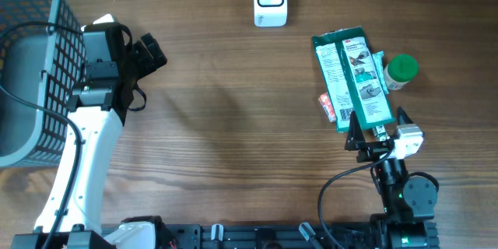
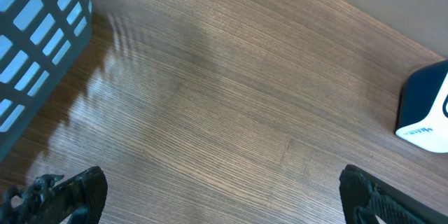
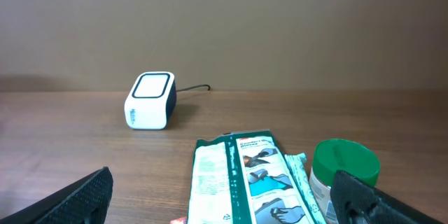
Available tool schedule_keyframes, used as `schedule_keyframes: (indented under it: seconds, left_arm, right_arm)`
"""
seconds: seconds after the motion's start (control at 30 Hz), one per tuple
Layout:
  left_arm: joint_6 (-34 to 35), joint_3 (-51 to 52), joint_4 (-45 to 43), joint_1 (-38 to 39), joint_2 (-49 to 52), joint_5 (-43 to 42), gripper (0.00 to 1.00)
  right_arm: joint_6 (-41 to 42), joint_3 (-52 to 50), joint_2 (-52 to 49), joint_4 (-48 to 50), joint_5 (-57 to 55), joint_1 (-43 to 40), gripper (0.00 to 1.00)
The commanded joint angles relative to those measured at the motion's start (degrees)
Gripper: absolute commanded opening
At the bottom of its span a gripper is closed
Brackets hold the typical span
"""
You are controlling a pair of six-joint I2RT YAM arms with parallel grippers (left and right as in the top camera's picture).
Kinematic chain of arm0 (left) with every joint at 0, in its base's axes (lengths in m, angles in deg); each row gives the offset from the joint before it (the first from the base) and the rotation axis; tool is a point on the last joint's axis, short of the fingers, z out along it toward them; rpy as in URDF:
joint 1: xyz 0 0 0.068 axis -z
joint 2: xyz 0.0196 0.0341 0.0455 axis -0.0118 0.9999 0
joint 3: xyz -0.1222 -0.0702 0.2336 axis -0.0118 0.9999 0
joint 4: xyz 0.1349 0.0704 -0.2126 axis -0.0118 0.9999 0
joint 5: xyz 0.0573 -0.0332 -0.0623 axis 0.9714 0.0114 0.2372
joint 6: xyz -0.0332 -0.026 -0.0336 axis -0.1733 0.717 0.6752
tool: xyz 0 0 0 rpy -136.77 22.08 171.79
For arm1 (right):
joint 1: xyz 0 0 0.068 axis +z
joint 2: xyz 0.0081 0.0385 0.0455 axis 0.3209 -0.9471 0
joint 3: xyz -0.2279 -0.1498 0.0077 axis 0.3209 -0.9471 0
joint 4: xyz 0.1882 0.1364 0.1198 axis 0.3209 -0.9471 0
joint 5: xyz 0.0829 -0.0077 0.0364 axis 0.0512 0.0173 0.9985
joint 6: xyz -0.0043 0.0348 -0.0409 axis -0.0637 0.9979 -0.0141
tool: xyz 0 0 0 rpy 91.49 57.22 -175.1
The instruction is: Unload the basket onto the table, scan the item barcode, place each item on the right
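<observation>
You've got these non-task items in view, op:
1. Basket [image 1: 66, 15]: grey plastic mesh, qty 1, upright at far-left corner of table, runs off the left edge.
2. Jar [image 1: 401, 70]: white body, green lid, qty 1, upright, near right edge, approx. mid-depth.
3. Sm. packet [image 1: 327, 106]: red/white, lying flat, right half of table, partly covered.
4. Table [image 1: 226, 124]: dark wood-grain top, carries all the above.
</observation>
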Motion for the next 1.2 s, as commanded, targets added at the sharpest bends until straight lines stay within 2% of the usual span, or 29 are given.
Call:
schedule_keyframes:
  seconds: [0.0, 0.73, 0.9, 1.17]
  left_arm:
    - [-0.68, -0.33, -0.15, -0.26, -0.04, 0.55, 1.0]
    - [-0.68, -0.33, -0.09, -0.37, -1.33, 0.35, 1.0]
    - [-0.68, -0.33, 0.11, -0.31, -9.99, 0.35, 1.0]
    - [-0.68, -0.33, 1.6, -0.31, -33.75, 0.35, 1.0]
  right_arm:
    - [-1.18, -0.04, 0.63, 0.33, 1.31, 0.02, 1.0]
    - [-1.18, -0.04, 0.63, 0.33, 1.31, 0.02, 1.0]
    - [-1.16, -0.04, 0.61, 0.33, 1.31, 0.02, 1.0]
    - [-1.18, -0.04, 0.63, 0.33, 1.31, 0.02, 1.0]
